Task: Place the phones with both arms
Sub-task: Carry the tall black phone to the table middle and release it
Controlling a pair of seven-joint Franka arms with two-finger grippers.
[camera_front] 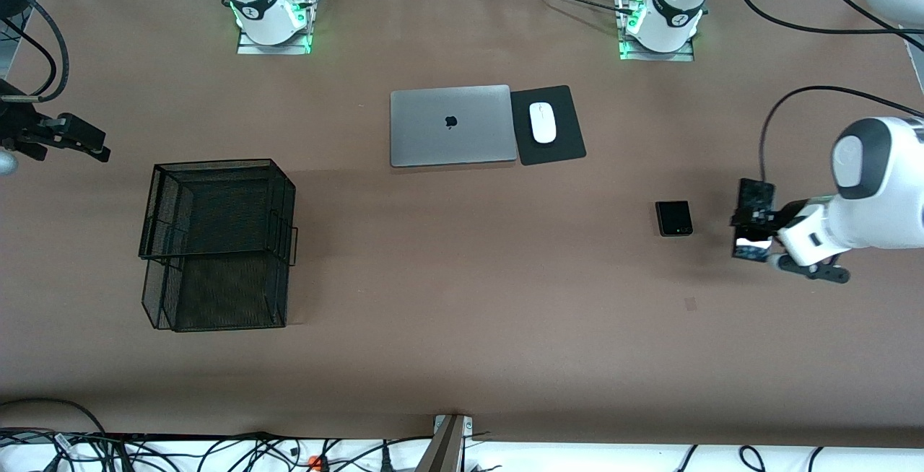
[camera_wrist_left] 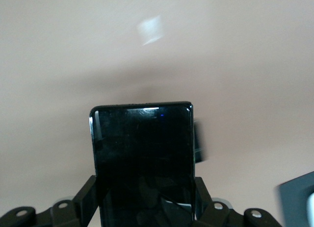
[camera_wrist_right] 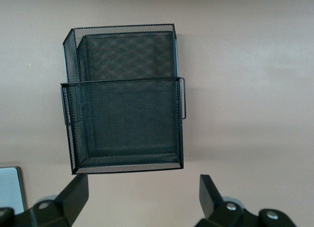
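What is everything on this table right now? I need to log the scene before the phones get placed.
folded phone: one, black, flat on the table toward the left arm's end
slab phone: one, black, held in the air
mesh tray rack: one, black, toward the right arm's end
laptop: one, grey, shut
mouse: one, white, on a black pad beside the laptop
left gripper: shut on the slab phone
right gripper: open, over the table beside the rack

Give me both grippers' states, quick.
Left gripper: shut on the long black phone.
Right gripper: open, holding nothing, over the table.
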